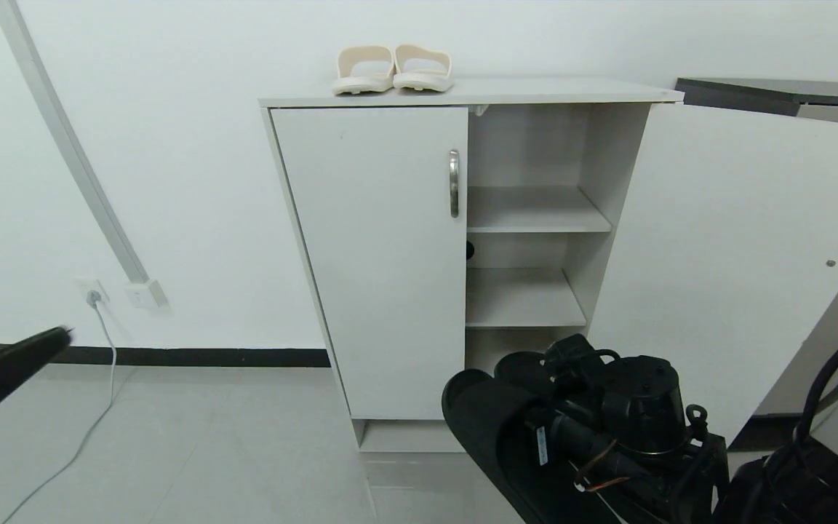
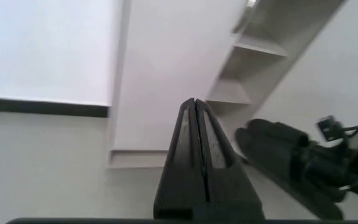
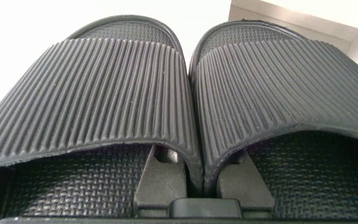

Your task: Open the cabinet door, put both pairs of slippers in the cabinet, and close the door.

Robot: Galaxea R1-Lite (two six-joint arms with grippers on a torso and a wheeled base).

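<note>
A white cabinet (image 1: 368,255) stands against the wall, its left door shut and its right door (image 1: 724,255) swung wide open. A cream pair of slippers (image 1: 393,70) rests on the cabinet top. My right gripper (image 3: 194,169) is shut on a black pair of slippers (image 1: 484,415), pinching the two touching inner edges under the ribbed straps (image 3: 185,93). That pair hangs low in front of the open side, near the bottom compartment. Far to the left, over the floor, my left gripper (image 1: 62,336) is shut with nothing in it, fingers (image 2: 188,124) pressed together.
Two bare shelves (image 1: 532,211) (image 1: 521,298) show inside the open half. A metal handle (image 1: 454,183) sits on the shut door. A wall socket with a cable (image 1: 92,295) is at the left, and grey furniture (image 1: 790,94) stands behind the open door.
</note>
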